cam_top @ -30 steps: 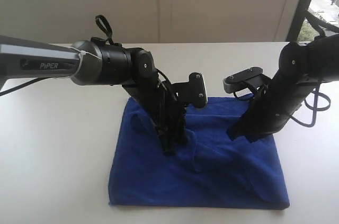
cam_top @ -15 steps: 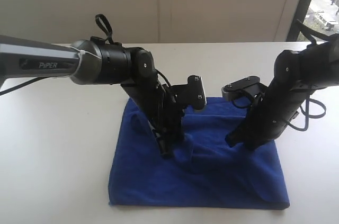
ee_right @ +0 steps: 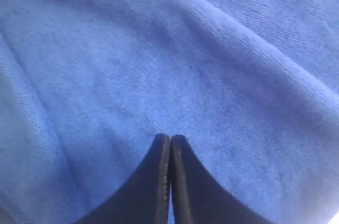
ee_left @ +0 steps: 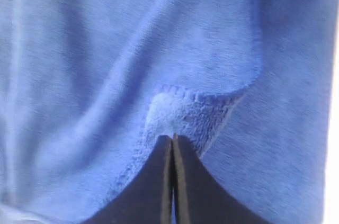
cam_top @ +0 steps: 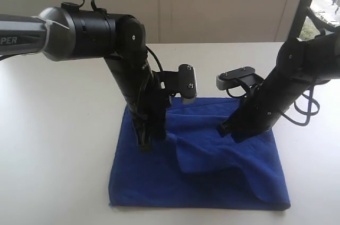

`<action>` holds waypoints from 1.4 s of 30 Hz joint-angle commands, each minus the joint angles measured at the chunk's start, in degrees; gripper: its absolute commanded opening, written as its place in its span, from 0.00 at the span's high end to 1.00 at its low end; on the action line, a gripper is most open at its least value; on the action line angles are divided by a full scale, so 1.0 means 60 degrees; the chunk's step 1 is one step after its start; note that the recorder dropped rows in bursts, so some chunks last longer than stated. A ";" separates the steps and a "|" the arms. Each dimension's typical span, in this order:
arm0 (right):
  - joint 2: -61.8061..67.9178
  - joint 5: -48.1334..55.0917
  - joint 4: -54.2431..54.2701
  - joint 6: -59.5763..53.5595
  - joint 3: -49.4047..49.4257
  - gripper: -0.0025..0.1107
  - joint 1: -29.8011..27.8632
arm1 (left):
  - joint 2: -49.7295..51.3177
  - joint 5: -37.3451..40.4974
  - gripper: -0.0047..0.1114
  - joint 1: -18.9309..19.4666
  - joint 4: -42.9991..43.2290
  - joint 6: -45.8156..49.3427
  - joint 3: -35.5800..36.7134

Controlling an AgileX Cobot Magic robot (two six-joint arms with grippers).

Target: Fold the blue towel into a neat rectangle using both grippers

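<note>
The blue towel [cam_top: 212, 188] lies spread on the white table [cam_top: 53, 145], with a raised, loose fold [cam_top: 207, 156] across its middle. My left gripper [cam_top: 144, 142] points down at the towel's left part. In the left wrist view this gripper [ee_left: 172, 136] is shut, and a hemmed towel corner [ee_left: 185, 110] sits pinched at its tips. My right gripper [cam_top: 229, 132] comes down on the towel's right part. In the right wrist view it [ee_right: 170, 136] is shut, with its tips pressed into the blue fabric [ee_right: 175, 70], which rises in a ridge beyond them.
A pale wall [cam_top: 212, 1] runs behind the table's far edge, and a dark window frame [cam_top: 303, 7] stands at the upper right. Black cables [cam_top: 305, 105] loop off the right arm. Bare table shows to the left and right of the towel.
My left arm has risen and swung left, its tips shifting left over the towel. The right gripper has moved slightly left. The loose fold in the towel's middle has grown wider.
</note>
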 commanded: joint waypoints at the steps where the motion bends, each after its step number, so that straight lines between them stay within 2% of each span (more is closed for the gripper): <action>1: -0.0098 0.0336 0.1348 -0.1341 -0.0032 0.98 -0.0010 | -0.0100 0.1144 0.96 0.0005 -0.0001 -0.0216 -0.0024; 13: -0.0287 0.0880 0.1449 -0.1542 -0.0310 0.98 -0.0010 | -0.0100 0.2763 0.96 0.0005 0.1043 -0.0711 0.0012; 30: -0.0734 0.1139 0.1486 -0.1704 -0.0315 0.98 -0.0010 | -0.0082 0.2998 0.96 0.0005 0.1694 -0.0876 0.0751; 33: -0.0734 0.1228 0.1486 -0.1704 -0.0315 0.98 -0.0010 | -0.0082 0.2998 0.84 0.0005 0.1694 -0.0876 0.0751; 37: -0.0734 0.1369 0.1486 -0.1704 -0.0315 0.98 -0.0010 | -0.0082 0.3338 0.57 0.0005 0.1967 -0.0959 0.0751; 39: -0.0734 0.1412 0.1486 -0.1704 -0.0315 0.98 -0.0010 | -0.0082 0.3669 0.48 0.0005 0.2517 -0.1390 0.0751; 40: -0.0734 0.1429 0.1486 -0.1704 -0.0315 0.98 -0.0010 | -0.0082 0.3880 0.47 0.0005 0.2960 -0.1724 0.0751; 42: -0.0734 0.1471 0.1486 -0.1820 -0.0315 0.98 -0.0010 | -0.0211 0.4223 0.54 0.0005 0.3794 -0.2696 0.0751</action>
